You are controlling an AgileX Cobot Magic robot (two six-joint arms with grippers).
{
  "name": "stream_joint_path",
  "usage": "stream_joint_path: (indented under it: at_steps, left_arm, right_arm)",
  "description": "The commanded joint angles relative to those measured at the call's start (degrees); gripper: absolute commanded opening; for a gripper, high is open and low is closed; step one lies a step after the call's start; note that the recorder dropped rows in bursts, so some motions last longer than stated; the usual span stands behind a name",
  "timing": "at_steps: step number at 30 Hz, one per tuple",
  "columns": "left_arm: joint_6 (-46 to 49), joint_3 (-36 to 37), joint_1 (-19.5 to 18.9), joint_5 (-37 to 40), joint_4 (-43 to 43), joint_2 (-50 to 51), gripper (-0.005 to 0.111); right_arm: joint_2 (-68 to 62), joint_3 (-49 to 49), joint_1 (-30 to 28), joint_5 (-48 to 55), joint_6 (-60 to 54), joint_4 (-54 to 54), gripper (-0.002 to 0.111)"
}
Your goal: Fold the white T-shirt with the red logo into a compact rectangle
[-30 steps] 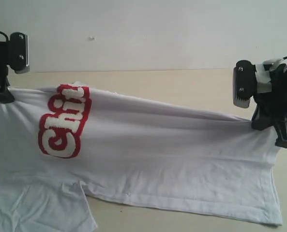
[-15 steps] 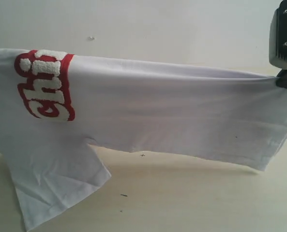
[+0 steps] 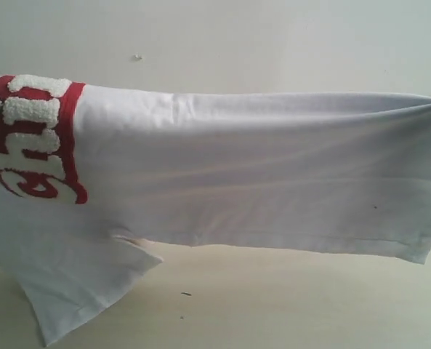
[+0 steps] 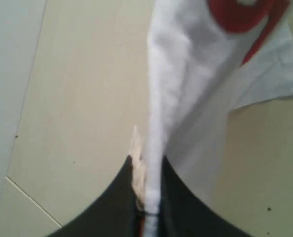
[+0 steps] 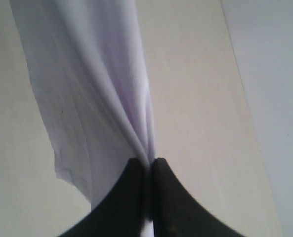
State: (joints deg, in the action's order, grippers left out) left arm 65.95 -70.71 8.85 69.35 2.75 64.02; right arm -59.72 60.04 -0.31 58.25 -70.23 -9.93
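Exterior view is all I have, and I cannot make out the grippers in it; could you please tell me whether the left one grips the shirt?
Observer: Yes, the left gripper is shut on a bunched edge of the white T-shirt.
Operator: Thank you. And the right one, please?
Observer: The right gripper is shut on a gathered fold of it too, with the cloth draping away over the table.

Only lettering found: fuzzy white bubble letters on the red logo (image 3: 33, 134) of the white T-shirt (image 3: 259, 167), exterior view. Letters lay sideways, cut off by the frame edge and by the cloth's upper fold. "hi" was legible, with a partial "C" before it. In the left wrist view, the visible corner of the logo was unreadable.
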Motion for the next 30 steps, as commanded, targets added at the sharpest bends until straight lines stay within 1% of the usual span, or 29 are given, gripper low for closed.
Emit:
stream_joint_path:
  at_steps: [1, 5, 6, 8, 12, 15, 16, 18, 21, 25, 27, 30]
  left_arm:
    - [-0.6, -0.6, -0.3, 0.6, 4.5, -4.6, 0.006]
    - [-2.7, -0.6, -0.1, 0.6, 7.1, -10.0, 0.006]
    - [-3.6, -0.6, 0.4, 0.6, 8.1, -11.4, 0.006]
    - [-5.7, -0.6, 2.6, 0.6, 9.0, -13.5, 0.006]
    - [-14.8, -0.6, 9.5, 0.6, 8.0, -18.3, 0.006]
    - [-22.5, -0.6, 12.0, 0.6, 4.3, -23.0, 0.003]
    - [-24.5, -0.5, 12.4, 0.6, 3.5, -24.4, 0.0]
    - [-24.9, -0.2, 13.0, 0.6, 4.2, -27.0, 0.0]
    - [-25.9, 1.9, 13.5, 0.6, 8.3, -30.4, 0.0]
    - [-31.7, 7.0, 13.5, 0.6, 9.3, -34.3, 0.0]
    - [-32.2, 10.1, 13.8, 0.6, 9.3, -36.0, 0.0]
    - [-32.2, 15.3, 14.5, 0.6, 7.1, -37.5, 0.0]
  right_arm:
    - [5.4, -0.1, -0.3, 4.8, 0.5, -1.0, 0.0]
    - [10.0, -0.1, -0.3, 6.4, 1.1, -2.8, 0.0]
    - [11.3, -0.1, -0.3, 7.0, 1.4, -3.5, 0.0]
    - [13.6, -0.1, -0.3, 8.7, 1.5, -5.0, 0.0]
    - [18.0, -0.4, 0.4, 9.4, 3.9, -9.4, 0.0]
    - [20.4, -0.4, 2.9, 11.7, 6.3, -8.7, 0.0]
    - [20.7, -0.4, 3.5, 11.7, 7.4, -7.9, 0.0]
    - [21.6, -0.7, 5.4, 11.7, 12.6, -6.7, 0.0]
    - [23.5, -0.7, 7.8, 11.7, 15.9, -7.2, 0.0]
    - [25.7, -0.8, 10.6, 11.7, 16.5, -8.7, 0.0]
    - [26.3, -1.1, 12.1, 11.7, 17.5, -9.3, 0.0]
    - [26.3, -3.6, 13.6, 11.7, 19.6, -8.9, 0.0]
